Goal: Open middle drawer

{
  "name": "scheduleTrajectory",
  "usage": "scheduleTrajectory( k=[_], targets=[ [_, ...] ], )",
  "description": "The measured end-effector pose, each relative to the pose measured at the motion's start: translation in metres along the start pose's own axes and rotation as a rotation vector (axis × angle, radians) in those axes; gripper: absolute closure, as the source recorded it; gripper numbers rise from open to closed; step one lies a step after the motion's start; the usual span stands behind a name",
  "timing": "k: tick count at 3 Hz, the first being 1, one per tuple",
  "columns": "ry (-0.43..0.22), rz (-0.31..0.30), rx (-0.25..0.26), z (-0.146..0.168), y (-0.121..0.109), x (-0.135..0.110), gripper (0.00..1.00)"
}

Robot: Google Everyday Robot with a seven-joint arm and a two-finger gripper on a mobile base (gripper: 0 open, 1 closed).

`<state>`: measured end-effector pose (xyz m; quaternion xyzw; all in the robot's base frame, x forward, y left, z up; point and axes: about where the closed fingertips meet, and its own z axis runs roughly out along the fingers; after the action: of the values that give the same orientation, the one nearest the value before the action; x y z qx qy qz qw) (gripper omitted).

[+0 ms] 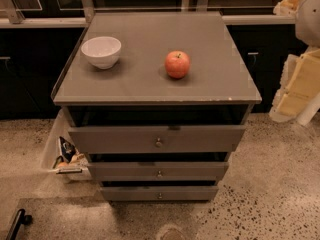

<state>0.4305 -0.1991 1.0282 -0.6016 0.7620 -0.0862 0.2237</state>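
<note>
Because the gripper [300, 86], whose grip I cannot tell, is hanging far right of the middle drawer [200, 170], its knob [159, 173] is sitting untouched.

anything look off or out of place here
All three drawers stand ajar with dark gaps above them: the top drawer furthest out, the middle drawer slightly. The bowl and apple sit upright, nothing spilled. The pincer is partly in view beside the arm at right.
</note>
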Motion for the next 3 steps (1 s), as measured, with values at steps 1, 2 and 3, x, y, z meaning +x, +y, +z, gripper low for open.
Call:
scheduleTrajectory(
  k=[1, 2, 3],
  targets=[
    [0.0, 0.0, 0.0, 0.0, 0.0, 0.0, 0.0],
    [-0.004, 0.014, -0.063, 0.027, 0.018, 0.01, 0.0],
    [-0.017, 0.027, -0.128, 0.06, 0.04, 0.025, 0.0]
  ],
)
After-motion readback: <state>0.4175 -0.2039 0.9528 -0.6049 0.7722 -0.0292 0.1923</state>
